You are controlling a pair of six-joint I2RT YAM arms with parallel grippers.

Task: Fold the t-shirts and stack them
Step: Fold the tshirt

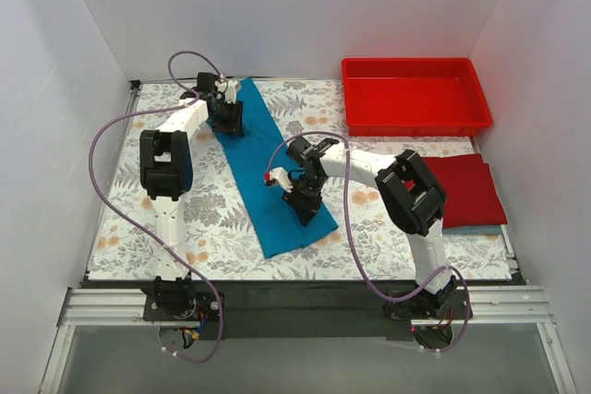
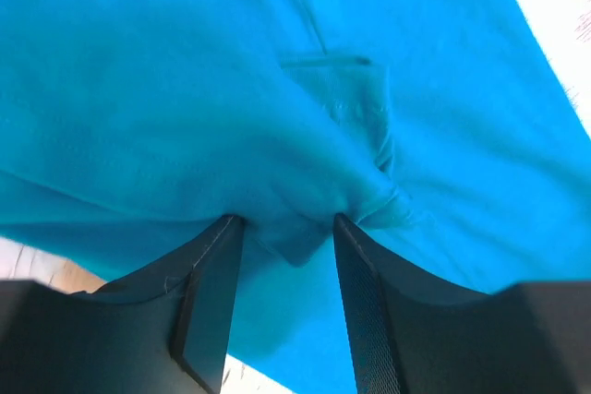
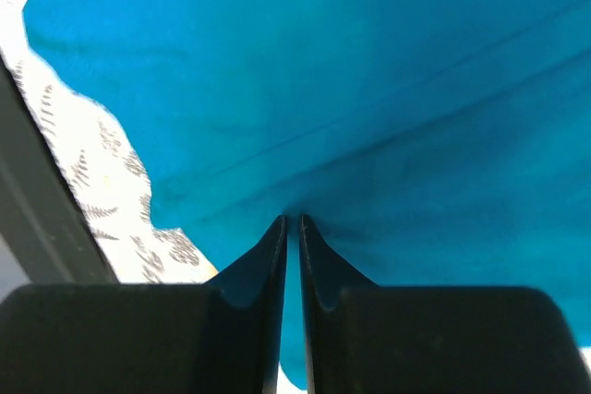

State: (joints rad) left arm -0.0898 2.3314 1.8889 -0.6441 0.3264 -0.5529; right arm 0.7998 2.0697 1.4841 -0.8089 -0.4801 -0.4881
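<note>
My left claw (image 2: 286, 220) is half-closed, and my right claw (image 3: 293, 219), nearly shut, pinches a fold of the soft, light teal-blue cloth t-shirt (image 1: 263, 154), likely best gripped at its ends.

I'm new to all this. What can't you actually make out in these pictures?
- Bluish t-shirt: top view, only a sliver shows under the red t-shirt.
- Teal t-shirt: both wrist views crop it, so its shape is lost there.
- Left gripper: left wrist view shows cloth bunched between parted fingers; whether it grips is unclear.
</note>
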